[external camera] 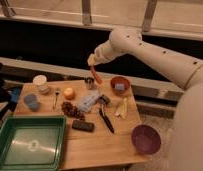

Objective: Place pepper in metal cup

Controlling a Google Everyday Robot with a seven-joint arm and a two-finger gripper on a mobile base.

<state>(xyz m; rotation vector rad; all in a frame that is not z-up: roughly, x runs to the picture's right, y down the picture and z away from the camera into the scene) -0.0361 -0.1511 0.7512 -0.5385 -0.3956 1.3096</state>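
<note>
The gripper (93,61) holds the pepper (97,75) hanging just above and beside the metal cup (89,83) on the bench (95,142); released off-centre, it could tip the cup or miss.

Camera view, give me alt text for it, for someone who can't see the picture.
A white robot arm's gripper, shut on a long orange-red pepper, holds it just above a small metal cup at the back of a wooden table. Nearby sit an orange bowl, a purple bowl and a green tray.
</note>
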